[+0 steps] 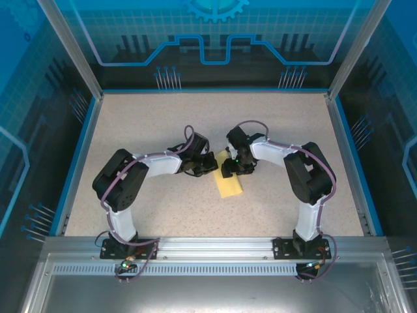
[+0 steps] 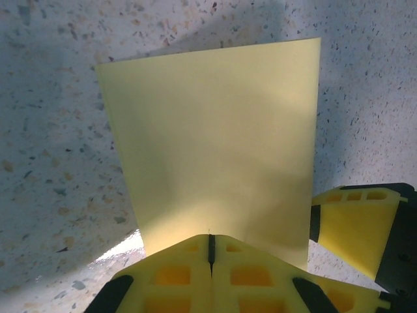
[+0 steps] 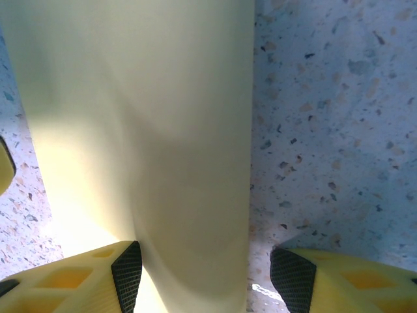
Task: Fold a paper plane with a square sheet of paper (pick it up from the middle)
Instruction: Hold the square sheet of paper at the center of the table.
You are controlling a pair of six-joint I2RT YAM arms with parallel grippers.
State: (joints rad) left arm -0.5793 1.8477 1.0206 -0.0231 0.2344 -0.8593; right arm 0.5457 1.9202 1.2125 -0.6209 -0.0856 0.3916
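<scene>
The square sheet of paper (image 1: 231, 188) is pale yellow and lies on the speckled table between the two arms. In the left wrist view the sheet (image 2: 215, 137) spreads away from my left gripper (image 2: 210, 242). That gripper's yellow fingers are pressed together over the middle of the sheet's near edge, pinching it. My right gripper (image 3: 207, 280) is open and low over the sheet (image 3: 143, 130), which bulges up between its black pads (image 3: 127, 274). The sheet's right edge stops short of the right pad. From above, the left gripper (image 1: 212, 164) and right gripper (image 1: 229, 173) meet at the sheet's far end.
One yellow finger of the right gripper (image 2: 355, 228) shows beside the sheet's right edge in the left wrist view. Blue walls and metal posts (image 1: 71, 52) ring the speckled table (image 1: 163, 215). A metal rail (image 1: 215, 248) runs along the near edge.
</scene>
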